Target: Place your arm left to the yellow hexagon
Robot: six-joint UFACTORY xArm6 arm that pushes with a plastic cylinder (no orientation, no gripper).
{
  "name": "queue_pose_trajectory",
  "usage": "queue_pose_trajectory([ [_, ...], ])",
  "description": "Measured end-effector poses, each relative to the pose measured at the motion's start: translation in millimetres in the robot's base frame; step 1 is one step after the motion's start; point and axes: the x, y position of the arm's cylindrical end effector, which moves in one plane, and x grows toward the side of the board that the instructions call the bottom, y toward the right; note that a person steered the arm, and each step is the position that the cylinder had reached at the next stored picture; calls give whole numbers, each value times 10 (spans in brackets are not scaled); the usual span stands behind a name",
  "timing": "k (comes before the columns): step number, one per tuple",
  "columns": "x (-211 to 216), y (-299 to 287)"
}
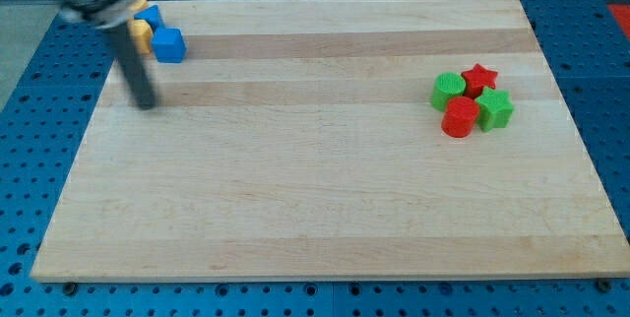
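My dark rod comes down from the view's top left, and my tip (pixel 147 103) rests on the wooden board (pixel 315 199). The yellow hexagon (pixel 142 34) sits near the board's top left corner, partly hidden behind the rod. My tip is below it and slightly to its right, a short way off, not touching. A blue cube (pixel 169 45) lies right of the yellow block. Another blue block (pixel 151 15) peeks out above it.
At the view's right there is a tight cluster: a red star (pixel 479 78), a green cylinder, a green star (pixel 494 108) and a red cylinder (pixel 458 117). A blue perforated table surrounds the board.
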Motion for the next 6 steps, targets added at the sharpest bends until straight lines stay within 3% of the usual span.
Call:
queue_pose_trajectory([
  [1,-12,-160],
  [3,-1088,-156],
  [4,-1123,-163],
  [6,-1707,-157],
])
